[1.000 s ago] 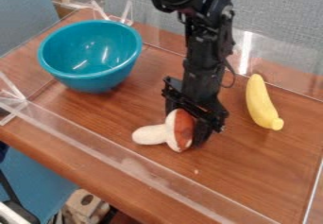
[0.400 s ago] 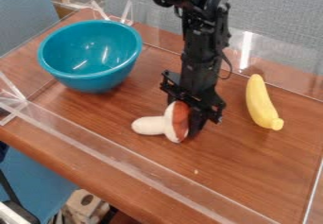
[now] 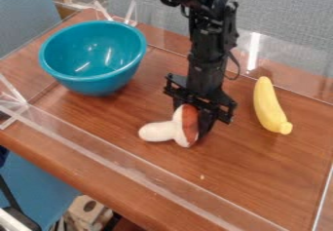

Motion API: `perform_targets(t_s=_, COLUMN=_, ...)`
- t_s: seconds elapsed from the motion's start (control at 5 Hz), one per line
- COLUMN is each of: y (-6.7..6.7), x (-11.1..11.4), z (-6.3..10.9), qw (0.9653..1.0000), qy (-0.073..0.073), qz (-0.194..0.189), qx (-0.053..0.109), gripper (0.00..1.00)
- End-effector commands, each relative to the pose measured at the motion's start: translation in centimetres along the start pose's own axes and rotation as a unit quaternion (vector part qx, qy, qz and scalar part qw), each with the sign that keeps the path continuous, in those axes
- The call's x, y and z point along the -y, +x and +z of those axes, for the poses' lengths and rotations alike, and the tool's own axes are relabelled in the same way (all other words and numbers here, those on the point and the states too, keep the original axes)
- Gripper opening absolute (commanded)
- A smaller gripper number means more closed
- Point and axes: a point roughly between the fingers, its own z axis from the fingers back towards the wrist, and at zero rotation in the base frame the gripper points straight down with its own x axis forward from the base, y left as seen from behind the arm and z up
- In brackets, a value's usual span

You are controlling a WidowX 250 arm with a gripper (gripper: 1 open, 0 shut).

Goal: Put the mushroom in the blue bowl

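Observation:
The mushroom point(image 3: 172, 131) lies on its side on the wooden table, cream stem pointing left, reddish-brown cap to the right. My black gripper point(image 3: 192, 124) points straight down and its fingers sit on either side of the cap, closed on it at table level. The blue bowl point(image 3: 92, 57) stands at the back left, well apart from the gripper, and nothing shows inside it.
A yellow banana point(image 3: 271, 104) lies to the right of the arm. Clear acrylic walls point(image 3: 78, 137) border the table along the front and left edges. Bare wood lies between the bowl and the mushroom.
The fingers have narrowed onto the mushroom cap and the wrist has rolled a little. The mushroom has shifted slightly on the table; the hand has moved a little too.

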Motion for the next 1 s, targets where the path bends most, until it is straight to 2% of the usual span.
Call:
perform_targets(t_s=0.0, y=-0.3, x=0.8, z=0.0, qw=0.9995, qy=-0.002, qz=0.030, qx=0.004, gripper=0.00)
perform_targets(t_s=0.6, y=-2.2, x=2.9, z=-0.2, qw=0.9996, qy=-0.005, qz=0.026, qx=0.003, gripper=0.00)
perform_targets(t_s=0.8, y=-1.1, x=2.1, z=0.4, qw=0.9995, qy=-0.008, qz=0.030, qx=0.005, gripper=0.00)
